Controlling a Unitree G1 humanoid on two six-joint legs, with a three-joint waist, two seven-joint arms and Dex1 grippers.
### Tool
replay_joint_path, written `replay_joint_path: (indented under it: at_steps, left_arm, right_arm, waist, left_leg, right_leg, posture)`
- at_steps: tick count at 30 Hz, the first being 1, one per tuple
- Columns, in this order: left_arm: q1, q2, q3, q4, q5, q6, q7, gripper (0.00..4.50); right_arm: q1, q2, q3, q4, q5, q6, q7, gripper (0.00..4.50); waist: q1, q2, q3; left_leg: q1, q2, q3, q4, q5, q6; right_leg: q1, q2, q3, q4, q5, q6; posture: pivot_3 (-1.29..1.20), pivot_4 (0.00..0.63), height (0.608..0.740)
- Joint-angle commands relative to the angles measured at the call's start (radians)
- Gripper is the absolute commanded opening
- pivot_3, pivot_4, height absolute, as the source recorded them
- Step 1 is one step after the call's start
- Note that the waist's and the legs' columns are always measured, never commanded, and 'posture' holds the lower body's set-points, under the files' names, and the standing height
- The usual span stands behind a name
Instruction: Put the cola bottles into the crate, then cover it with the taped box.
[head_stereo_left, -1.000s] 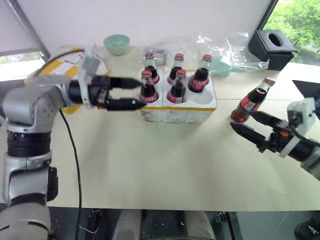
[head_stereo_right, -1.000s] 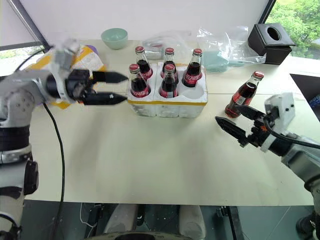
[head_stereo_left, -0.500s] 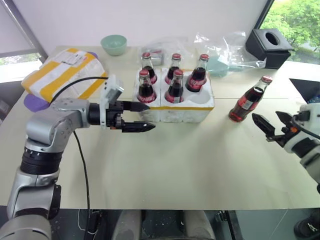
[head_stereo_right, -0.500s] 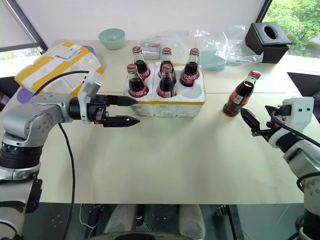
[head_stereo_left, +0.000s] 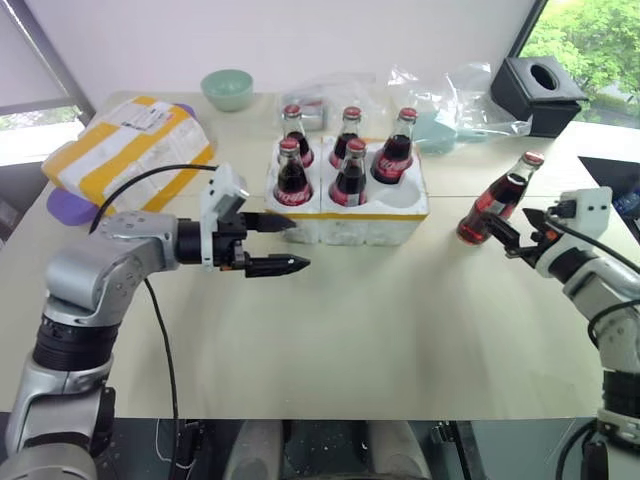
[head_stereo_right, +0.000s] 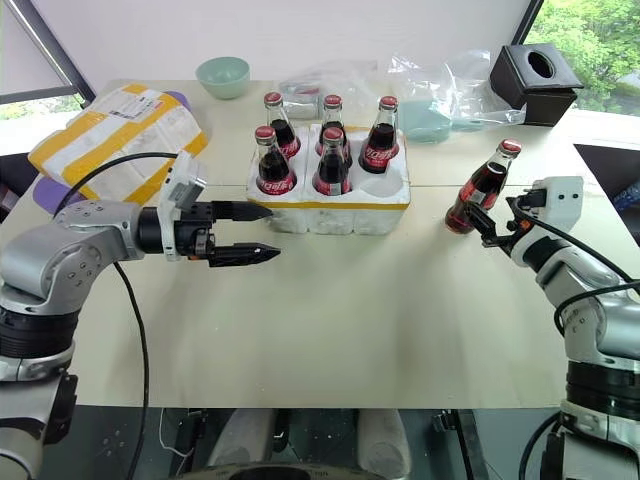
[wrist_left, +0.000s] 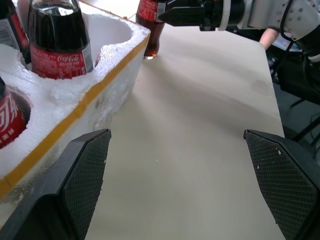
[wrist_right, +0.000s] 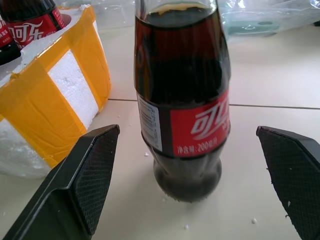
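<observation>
Five cola bottles (head_stereo_left: 348, 170) stand in the low white crate (head_stereo_left: 345, 218); its front right well (head_stereo_left: 400, 197) is empty. A sixth cola bottle (head_stereo_left: 497, 198) stands upright on the table to the right of the crate. My right gripper (head_stereo_left: 512, 232) is open with a finger on each side of this bottle (wrist_right: 182, 110), and neither finger (wrist_right: 85, 185) touches it. My left gripper (head_stereo_left: 294, 243) is open and empty, level, just in front of the crate's left end (wrist_left: 75, 105). The taped box (head_stereo_left: 130, 148) lies at the back left.
A green bowl (head_stereo_left: 232, 88) sits at the back, with clear plastic bags (head_stereo_left: 440, 95) behind the crate and a black box (head_stereo_left: 545, 95) at the back right. A purple thing (head_stereo_left: 60, 205) pokes out under the taped box. Bare table (head_stereo_left: 380, 330) spreads in front.
My left gripper has come away from the front left bottle and sunk to in front of the crate. My right gripper has reached forward until its fingers flank the loose bottle.
</observation>
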Motion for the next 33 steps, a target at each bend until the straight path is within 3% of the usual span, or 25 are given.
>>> replay_joint_path:
  at_steps: [1,9,12,14,23,29,33]
  left_arm:
    - [0.006,0.015,0.024,-0.041,-0.023,0.004,0.017,4.45]
    - [0.012,0.014,0.02,-0.061,-0.033,0.011,0.041,4.45]
    - [0.014,0.019,0.015,-0.064,-0.03,0.005,0.042,4.5]
    - [0.014,0.019,0.016,-0.063,-0.031,0.004,0.043,4.5]
    - [0.018,0.025,0.018,-0.044,-0.024,-0.008,0.038,4.5]
    - [0.028,0.04,0.03,-0.041,-0.023,-0.014,0.043,4.5]
    - [0.03,0.038,0.033,-0.05,-0.029,-0.011,0.056,4.5]
  right_arm:
    - [-0.061,0.012,0.013,0.04,-0.026,-0.038,0.019,4.5]
    - [-0.178,0.047,0.034,0.219,-0.078,-0.1,0.039,4.5]
    - [-0.192,0.056,0.025,0.242,-0.076,-0.11,0.045,3.65]
    - [-0.191,0.055,0.023,0.239,-0.079,-0.113,0.049,2.77]
    - [-0.181,0.007,-0.007,0.067,-0.05,-0.064,0.061,2.78]
    - [-0.317,-0.034,-0.017,-0.091,0.049,0.051,0.065,2.78]
    - [-0.429,-0.002,0.015,-0.125,0.106,0.125,0.043,2.78]
  waist:
    - [0.0,0.0,0.0]
    - [0.0,0.0,0.0]
    - [0.0,0.0,0.0]
    - [-0.001,0.0,0.0]
    - [-0.002,0.004,0.002]
    - [-0.008,0.009,0.005]
    - [-0.004,0.009,0.005]
  left_leg:
    - [0.0,0.0,0.0,0.0,0.0,0.0]
    - [0.0,0.0,0.0,0.0,0.0,0.0]
    - [0.0,0.0,0.0,0.0,0.0,0.0]
    - [0.0,0.0,0.0,0.0,0.0,0.0]
    - [-0.001,0.0,0.0,-0.001,0.0,0.0]
    - [-0.003,0.0,0.001,-0.001,0.0,0.0]
    - [-0.003,0.001,0.001,-0.001,0.0,0.0]
  right_leg:
    - [0.0,0.0,0.0,0.0,0.0,0.0]
    - [0.0,0.0,0.0,0.0,0.0,0.0]
    - [0.0,0.0,0.0,0.0,0.0,0.0]
    - [0.0,0.0,0.0,0.0,0.0,0.0]
    - [-0.001,0.0,0.0,0.0,0.0,0.0]
    - [-0.005,0.0,0.002,0.001,0.001,0.001]
    - [-0.006,0.003,0.003,0.001,0.002,0.003]
  posture:
    - [0.0,0.15,0.739]
    - [0.0,0.15,0.739]
    - [0.0,0.15,0.739]
    - [0.0,0.15,0.739]
    - [0.0,0.15,0.739]
    - [0.0,0.15,0.739]
    - [0.0,0.15,0.739]
